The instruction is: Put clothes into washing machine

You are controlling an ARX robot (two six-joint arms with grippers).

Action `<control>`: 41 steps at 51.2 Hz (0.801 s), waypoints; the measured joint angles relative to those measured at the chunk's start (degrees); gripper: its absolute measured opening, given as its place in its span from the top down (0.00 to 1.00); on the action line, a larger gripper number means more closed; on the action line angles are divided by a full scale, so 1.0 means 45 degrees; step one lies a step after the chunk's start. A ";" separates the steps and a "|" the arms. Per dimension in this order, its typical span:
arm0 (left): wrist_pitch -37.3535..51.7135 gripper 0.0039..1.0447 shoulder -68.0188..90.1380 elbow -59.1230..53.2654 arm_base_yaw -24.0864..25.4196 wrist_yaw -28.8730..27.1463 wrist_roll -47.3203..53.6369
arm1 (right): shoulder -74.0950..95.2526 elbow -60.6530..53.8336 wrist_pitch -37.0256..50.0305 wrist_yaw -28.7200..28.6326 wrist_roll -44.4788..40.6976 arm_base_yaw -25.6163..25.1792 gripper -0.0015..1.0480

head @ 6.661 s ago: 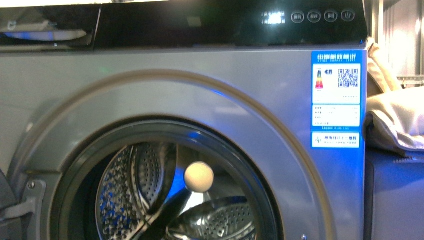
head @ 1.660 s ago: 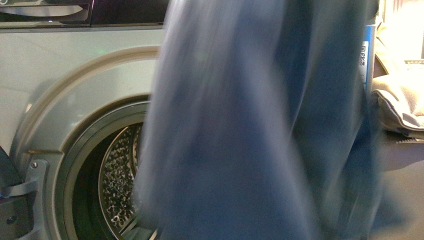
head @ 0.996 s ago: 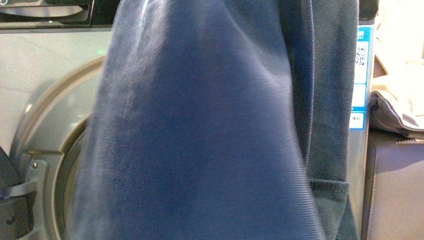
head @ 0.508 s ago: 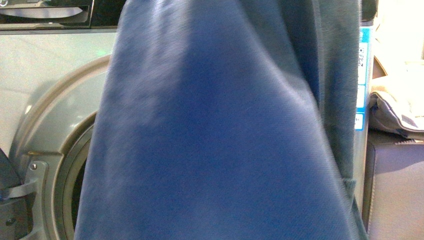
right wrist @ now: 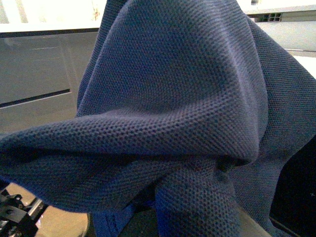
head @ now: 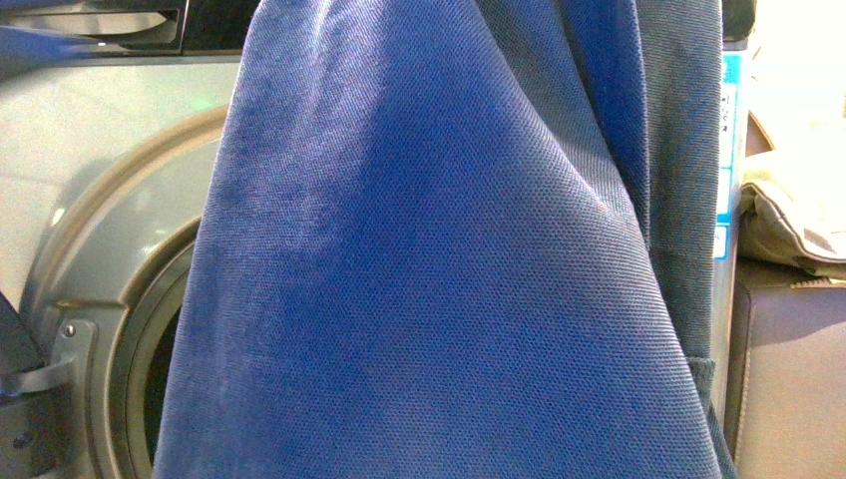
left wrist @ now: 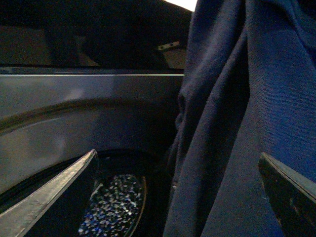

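Blue ribbed garment point(head: 439, 259), swung in within the last seconds, now hangs before the washing machine point(head: 100, 150), veiling its open porthole point(head: 150, 379) — not yet inside. Left gripper point(left wrist: 177, 154) spread; right gripper smothered in cloth — its grip cannot be told.

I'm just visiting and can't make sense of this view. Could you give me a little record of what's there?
Garment: blue fine-ribbed fabric garment, hanging in front of the porthole
Machine: silver-grey front-loading washing machine, perforated steel drum visible
Left gripper: open, nothing gripped
Right gripper: hidden under the fabric
Beside machine: beige padded cloth, right side
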 joint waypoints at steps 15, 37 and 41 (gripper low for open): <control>0.1841 0.06 0.2429 0.0903 -0.1258 0.2302 -0.0083 | 0.0000 0.0000 0.0000 0.0000 0.0000 0.0000 0.89; 0.1370 0.06 0.4653 0.2521 -0.3016 0.1020 0.0544 | 0.0000 0.0000 0.0000 0.0010 0.0000 0.0000 0.89; 0.2001 0.06 0.4998 0.2667 -0.3279 0.1161 0.0228 | 0.0000 0.0000 0.0000 0.0005 0.0000 0.0000 0.89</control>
